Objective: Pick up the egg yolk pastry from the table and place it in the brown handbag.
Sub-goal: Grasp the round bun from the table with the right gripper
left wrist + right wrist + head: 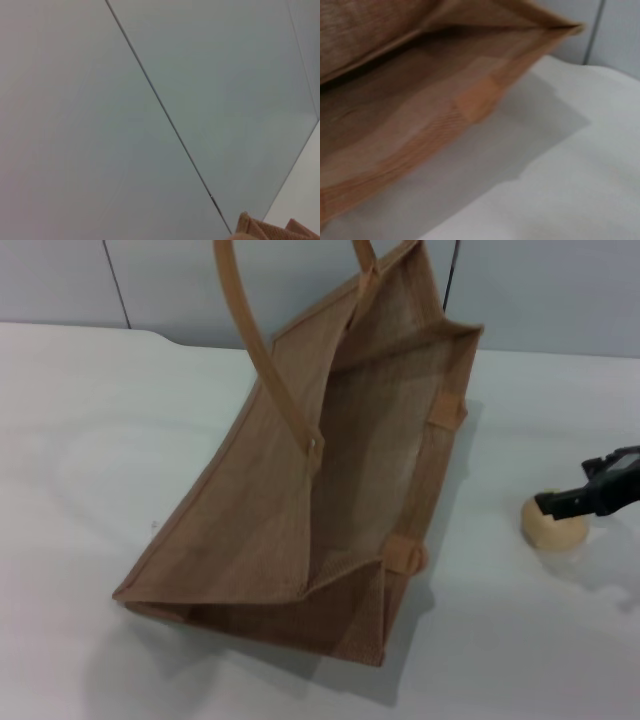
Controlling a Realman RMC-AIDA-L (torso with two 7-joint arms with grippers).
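The egg yolk pastry (553, 528), a small pale beige ball, sits on the white table (90, 440) to the right of the brown handbag (290, 500). The handbag stands in the middle, leaning, its mouth open towards me. One strap handle (265, 350) rises out of the top of the head view. My right gripper (562, 503), black, comes in from the right edge and is over the top of the pastry, touching or nearly touching it. The right wrist view shows the handbag's open mouth (420, 100) close by. My left gripper is out of view.
A grey panelled wall (550, 290) runs behind the table. The left wrist view shows that wall (150, 100) and a corner of the handbag (270, 230). Bare tabletop (560, 175) lies between the handbag and the pastry.
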